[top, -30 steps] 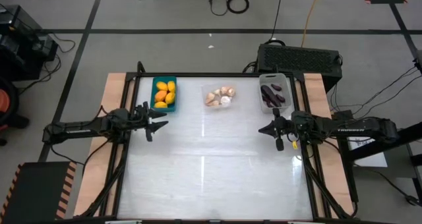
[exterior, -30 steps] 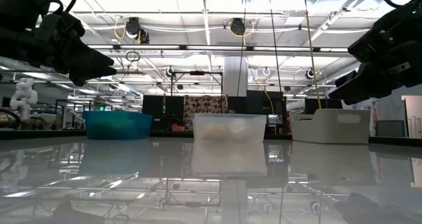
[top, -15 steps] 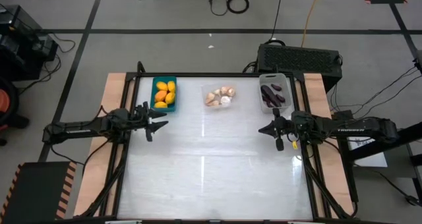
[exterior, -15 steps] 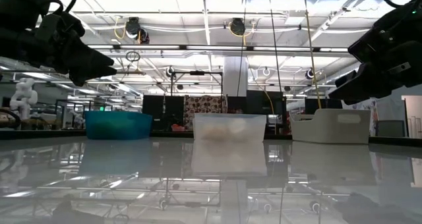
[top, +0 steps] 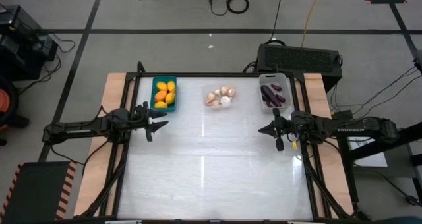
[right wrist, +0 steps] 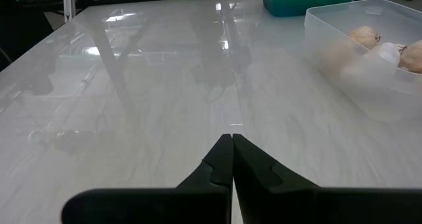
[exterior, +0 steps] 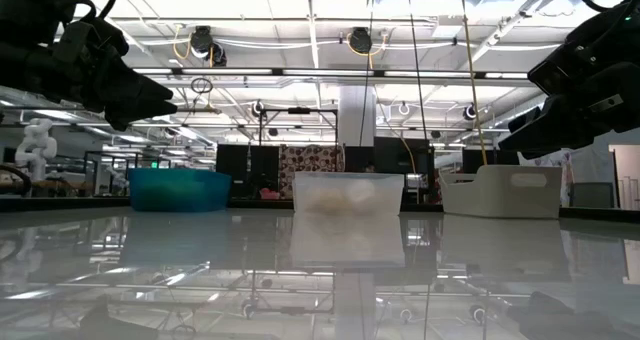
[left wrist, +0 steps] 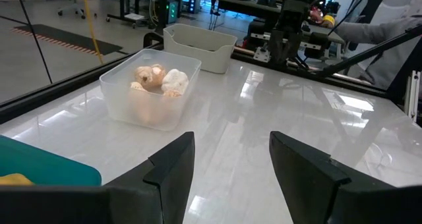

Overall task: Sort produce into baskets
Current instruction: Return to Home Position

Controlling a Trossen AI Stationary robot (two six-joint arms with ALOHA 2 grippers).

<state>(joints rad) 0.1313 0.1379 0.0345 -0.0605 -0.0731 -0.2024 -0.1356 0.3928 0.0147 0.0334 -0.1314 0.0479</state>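
Note:
Three baskets stand in a row along the table's far edge. The teal basket [top: 164, 95] holds yellow-orange ovals [top: 165, 93]. The clear basket [top: 220, 97] holds cream bulbs [left wrist: 158, 79]. The white-grey basket [top: 274, 92] holds dark purple pieces [top: 271, 95]. My left gripper [top: 160, 125] hovers open at the table's left side, just in front of the teal basket, with nothing between its fingers [left wrist: 173, 165]. My right gripper [top: 266, 129] hovers shut at the right side, in front of the white-grey basket, its fingertips [right wrist: 232, 145] together and empty.
A black box [top: 300, 56] sits beyond the table's far right corner. The white tabletop [top: 211, 165] stretches between the arms and toward the near edge. Wooden strips [top: 112, 99] and black frame rails border the table at left and right.

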